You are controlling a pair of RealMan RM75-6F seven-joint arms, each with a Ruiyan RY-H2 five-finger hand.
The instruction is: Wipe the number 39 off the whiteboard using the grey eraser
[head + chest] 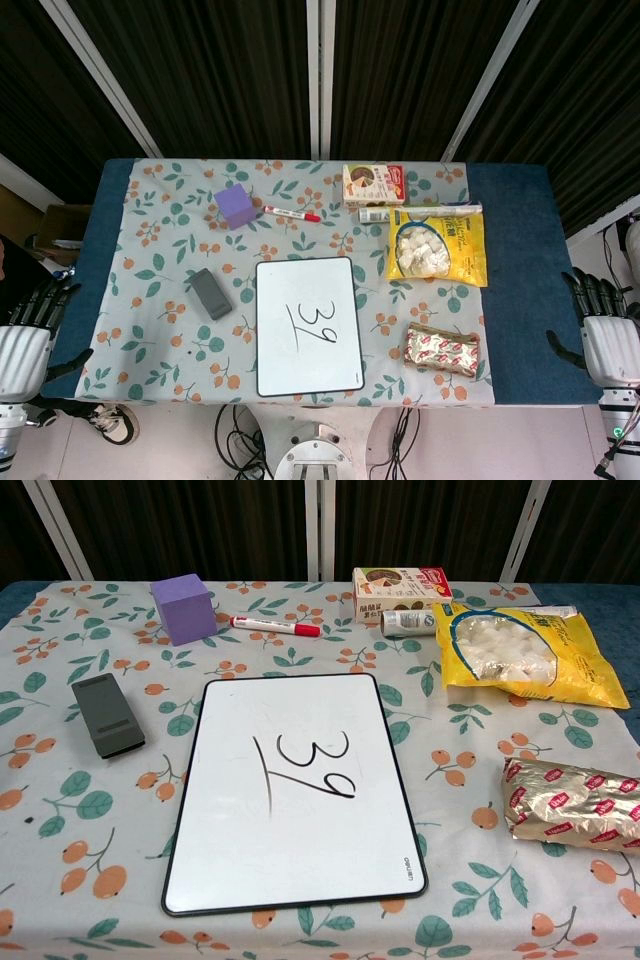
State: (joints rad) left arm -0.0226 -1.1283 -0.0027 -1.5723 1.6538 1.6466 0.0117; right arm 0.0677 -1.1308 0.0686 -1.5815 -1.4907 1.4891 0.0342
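The whiteboard point(307, 325) point(292, 788) lies at the table's front middle with "39" written in black on it. The grey eraser point(210, 293) point(108, 715) lies flat on the cloth just left of the board. My left hand point(30, 325) hangs off the table's left edge with fingers spread, holding nothing. My right hand point(603, 325) hangs off the right edge, fingers also spread and empty. Neither hand shows in the chest view.
Behind the board lie a purple cube point(235, 206) point(183, 608), a red marker point(291, 213) point(275, 626), a snack box point(373, 184) point(400, 588) and a white tube point(420, 212). A yellow bag point(436, 248) point(525, 655) and a foil packet point(443, 348) point(575, 805) sit right.
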